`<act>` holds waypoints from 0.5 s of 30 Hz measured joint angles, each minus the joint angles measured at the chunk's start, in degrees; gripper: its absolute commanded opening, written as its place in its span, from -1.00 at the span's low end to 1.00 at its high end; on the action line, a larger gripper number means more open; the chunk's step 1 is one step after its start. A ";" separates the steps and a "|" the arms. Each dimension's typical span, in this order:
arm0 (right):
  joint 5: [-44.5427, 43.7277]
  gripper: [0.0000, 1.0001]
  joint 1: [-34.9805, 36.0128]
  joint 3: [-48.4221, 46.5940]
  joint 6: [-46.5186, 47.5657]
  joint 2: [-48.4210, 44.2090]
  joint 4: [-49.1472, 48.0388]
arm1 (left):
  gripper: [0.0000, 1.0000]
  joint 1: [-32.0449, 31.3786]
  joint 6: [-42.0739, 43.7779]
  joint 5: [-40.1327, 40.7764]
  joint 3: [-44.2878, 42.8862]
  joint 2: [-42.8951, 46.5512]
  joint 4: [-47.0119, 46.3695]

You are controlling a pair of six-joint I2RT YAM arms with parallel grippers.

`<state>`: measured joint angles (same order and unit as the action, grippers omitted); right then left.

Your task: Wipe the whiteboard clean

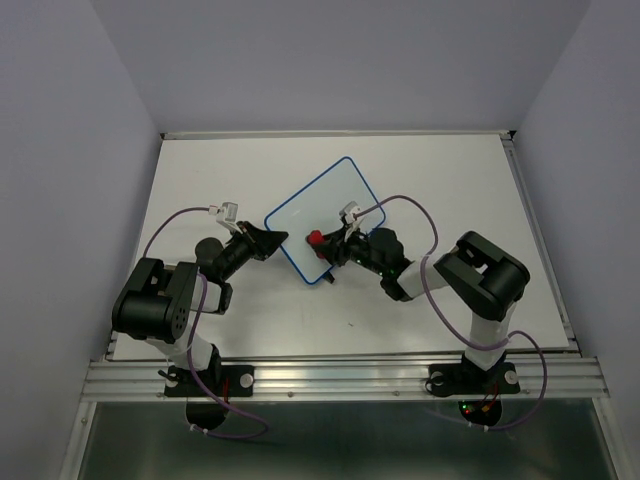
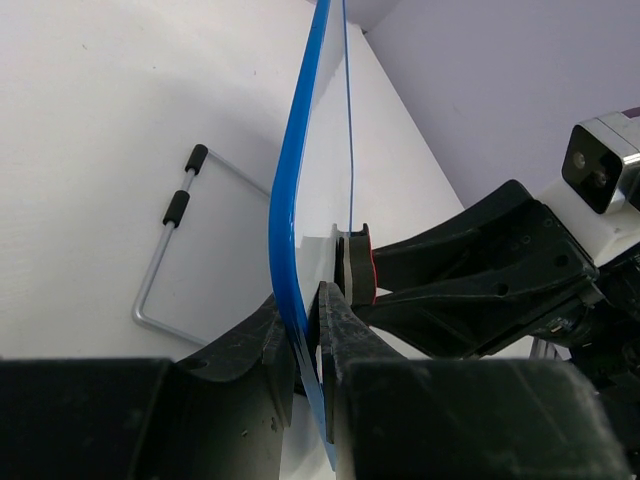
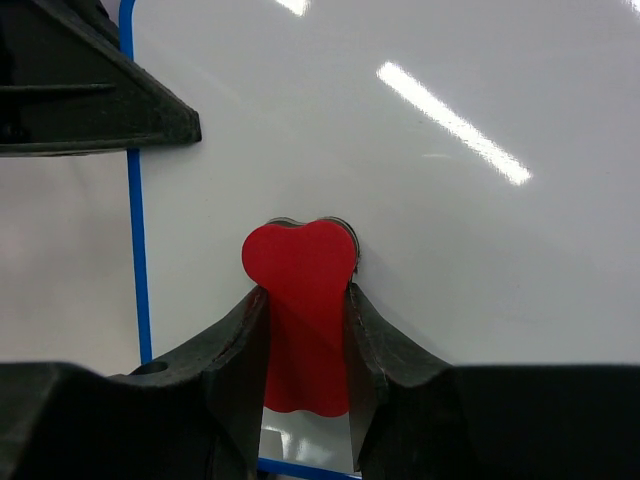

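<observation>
At middle of the table [image 1: 200, 170]: the whiteboard [image 1: 330, 200], long axis near-left to far-right. Clamped on its rim by the left gripper [image 1: 278, 240]; touched at near-left end by the right gripper [image 1: 322, 240] (pinching a red heart eraser [image 3: 300, 280]). Next, probably, to sweep far-right.

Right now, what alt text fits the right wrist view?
A red heart-shaped eraser, held in the right pincer, sits against the glossy whiteboard, which shows no marks here. The left pincer clamps the board's blue rim at upper left.

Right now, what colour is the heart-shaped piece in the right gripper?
The heart-shaped piece is red, clearest in the right wrist view.
</observation>
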<state>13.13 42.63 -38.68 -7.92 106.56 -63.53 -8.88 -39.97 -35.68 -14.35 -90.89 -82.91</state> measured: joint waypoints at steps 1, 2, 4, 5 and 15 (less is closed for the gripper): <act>-0.35 -0.99 0.17 0.00 0.20 0.00 0.00 | -1.00 0.00 0.00 0.00 -0.02 0.00 0.02; -0.70 -0.98 0.15 0.00 0.26 -0.02 0.00 | -1.00 0.00 0.00 -0.02 -0.02 -0.02 0.02; -1.42 -0.99 -0.04 0.02 0.37 -0.15 0.13 | -1.00 0.00 0.00 -0.07 -0.04 -0.02 0.00; -1.62 -0.99 -0.61 0.02 0.33 -0.20 0.17 | -1.00 0.00 0.00 -0.09 -0.04 -0.02 0.00; -1.31 -0.99 -12.02 0.66 -1.77 -0.24 0.09 | -1.00 0.00 0.02 -0.31 -0.26 -0.17 0.00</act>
<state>11.81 30.61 -38.02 -9.69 106.32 -63.44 -8.88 -39.94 -35.99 -14.61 -91.07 -82.91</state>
